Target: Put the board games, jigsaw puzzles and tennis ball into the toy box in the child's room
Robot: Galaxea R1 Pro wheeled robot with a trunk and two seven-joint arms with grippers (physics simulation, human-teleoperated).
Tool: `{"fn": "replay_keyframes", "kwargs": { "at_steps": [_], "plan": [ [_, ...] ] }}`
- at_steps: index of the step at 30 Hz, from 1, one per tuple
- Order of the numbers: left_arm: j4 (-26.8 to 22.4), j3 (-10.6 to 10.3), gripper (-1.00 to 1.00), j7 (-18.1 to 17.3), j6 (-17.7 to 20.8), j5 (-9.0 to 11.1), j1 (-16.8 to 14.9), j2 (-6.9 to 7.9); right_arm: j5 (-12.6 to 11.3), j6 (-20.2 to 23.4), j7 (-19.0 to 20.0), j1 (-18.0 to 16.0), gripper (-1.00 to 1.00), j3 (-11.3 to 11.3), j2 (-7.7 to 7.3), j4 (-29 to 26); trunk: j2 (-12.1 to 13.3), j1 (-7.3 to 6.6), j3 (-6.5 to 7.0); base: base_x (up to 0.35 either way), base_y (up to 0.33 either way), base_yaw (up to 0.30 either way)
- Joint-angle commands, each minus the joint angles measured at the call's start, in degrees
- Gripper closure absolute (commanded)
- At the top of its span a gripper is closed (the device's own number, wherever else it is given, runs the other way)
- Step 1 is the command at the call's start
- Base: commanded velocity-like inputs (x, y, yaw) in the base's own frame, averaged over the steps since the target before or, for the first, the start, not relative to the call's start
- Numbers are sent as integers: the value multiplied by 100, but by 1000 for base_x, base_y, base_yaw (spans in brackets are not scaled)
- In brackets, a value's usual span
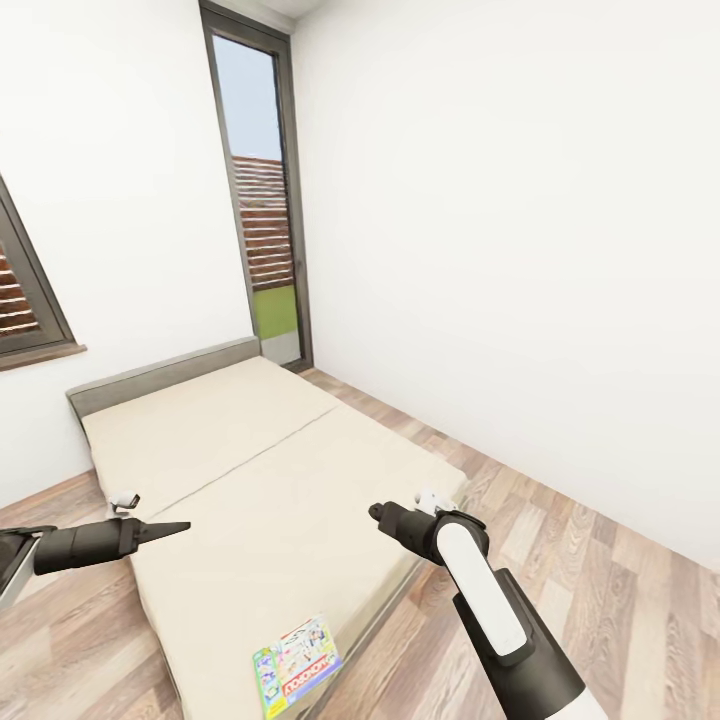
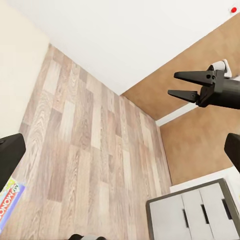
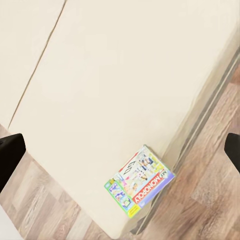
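Because the board game (image 1: 297,665) lies at the bed's (image 1: 250,470) edge, a nudge from the wide, empty right pincer (image 2: 186,85) could tip it floorward; the left pincer's (image 1: 172,527) gap I cannot tell.

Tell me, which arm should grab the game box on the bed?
Probably the right. The board game lies at the near corner of the bed, below and a little left of the right gripper. The left gripper hovers over the bed's far side edge, farther away. Both hold nothing.

Black forearms, the right arm (image 1: 490,590) bearing a glossy white shell, ending in tapered black jaws.
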Motion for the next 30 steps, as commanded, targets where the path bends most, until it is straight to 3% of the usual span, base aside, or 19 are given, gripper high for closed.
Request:
{"fn": "replay_keyframes", "kwargs": {
  "at_steps": [1,30],
  "plan": [
    [-1,-1,-100,-20,61,3,-5,1,-44,11,-53,-7,-100,2,0,-6,-14,4,-14,0,-39,0],
    [-1,-1,-100,-20,53,3,1,-28,-44,12,-53,-7,-100,2,0,-6,-14,4,-14,0,-106,0]
  ]
}}
